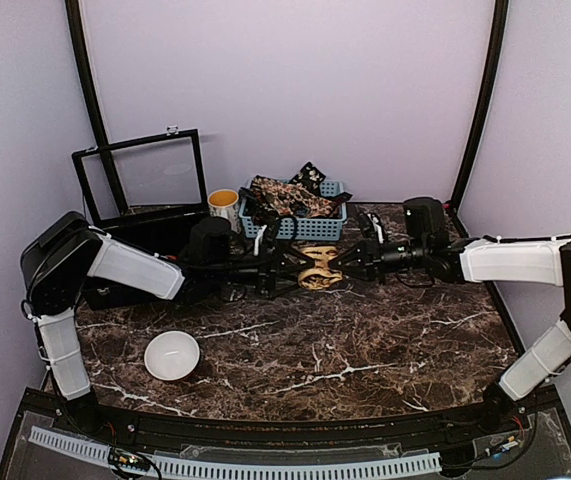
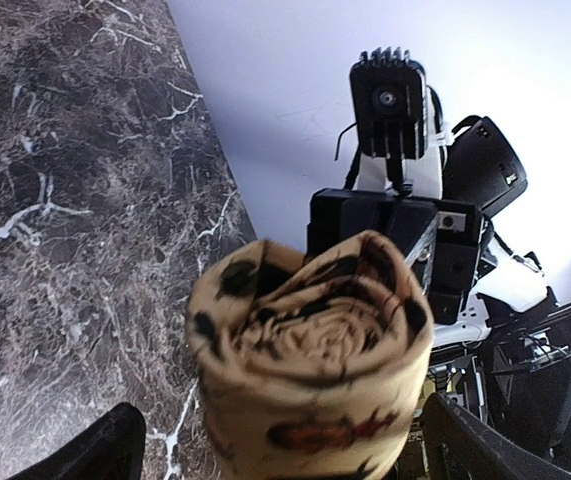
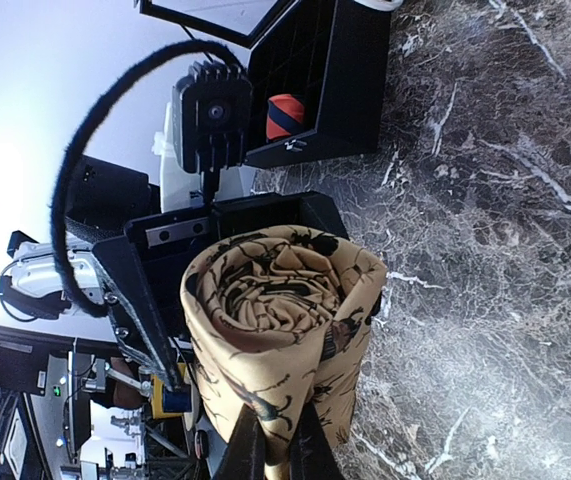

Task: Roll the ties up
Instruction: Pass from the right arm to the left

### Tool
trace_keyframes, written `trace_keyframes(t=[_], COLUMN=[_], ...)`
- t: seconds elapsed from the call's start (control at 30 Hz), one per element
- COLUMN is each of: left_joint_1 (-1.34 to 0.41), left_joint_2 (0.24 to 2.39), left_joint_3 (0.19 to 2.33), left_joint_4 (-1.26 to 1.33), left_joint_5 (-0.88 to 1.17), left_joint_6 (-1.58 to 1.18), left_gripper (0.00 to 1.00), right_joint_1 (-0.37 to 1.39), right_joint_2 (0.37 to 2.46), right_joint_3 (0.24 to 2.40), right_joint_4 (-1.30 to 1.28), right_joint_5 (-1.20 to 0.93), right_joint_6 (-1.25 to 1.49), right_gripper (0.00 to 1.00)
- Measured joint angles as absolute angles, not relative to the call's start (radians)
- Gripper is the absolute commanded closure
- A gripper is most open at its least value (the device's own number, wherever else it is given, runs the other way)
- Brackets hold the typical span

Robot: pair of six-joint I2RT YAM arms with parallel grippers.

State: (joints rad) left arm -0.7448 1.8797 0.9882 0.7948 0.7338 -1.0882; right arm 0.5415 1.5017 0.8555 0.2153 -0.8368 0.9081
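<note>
Right gripper (image 3: 277,440) is pinched fully closed on the mustard tie (image 3: 280,320). From its wrist cam I see the two fingers clamped together on the outer fabric at the near edge of the coil. The tie is wound into a tight spiral, tan with small dark bug-like prints, with the coil end facing that camera. Left gripper (image 2: 280,430) is at full spread and has hold of nothing. Its fingers (image 2: 95,450) straddle the roll, the one on the camera's left clearly off the fabric. The other sits right beside the roll's edge and I can't tell if it touches. In the overhead view both arms reach in from their sides and meet nose to nose at the back-middle of the marble table (image 1: 365,350), with the roll between them. That spot is just in front of the pale blue basket (image 1: 310,230). The roll is held up well clear of the marble. The dark ties (image 1: 285,195) are heaped loose in the basket, unrolled. A yellow-and-white mug (image 1: 224,205) stands just left of the basket, then the black case (image 1: 135,225) with its lid up. The white bowl (image 1: 172,355) sits near-left, well apart from the grippers.
</note>
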Motion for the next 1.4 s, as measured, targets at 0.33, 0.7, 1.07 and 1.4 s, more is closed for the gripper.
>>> trace_keyframes(t=[0.33, 0.7, 1.07, 1.4], left_joint_1=[-0.756, -0.757, -0.762, -0.760], left_joint_2=[1.953, 1.983, 2.002, 2.005], left_joint_3=[1.038, 1.053, 1.067, 1.067], left_joint_4=[0.933, 0.974, 0.980, 0.979], left_joint_5=[0.799, 0.821, 0.826, 0.822], left_joint_6=[-1.169, -1.216, -1.235, -1.240], left_gripper=[0.10, 0.13, 0.23, 0.47], right_joint_1=[0.576, 0.582, 0.592, 0.593], right_joint_2=[1.547, 1.570, 1.579, 1.579], right_joint_3=[0.855, 0.866, 0.875, 0.885], right_joint_4=[0.275, 0.294, 0.290, 0.284], right_joint_5=[-0.854, -0.865, -0.867, -0.867], right_joint_6=[0.939, 0.945, 0.943, 0.940], right_gripper=[1.00, 1.00, 1.00, 1.00])
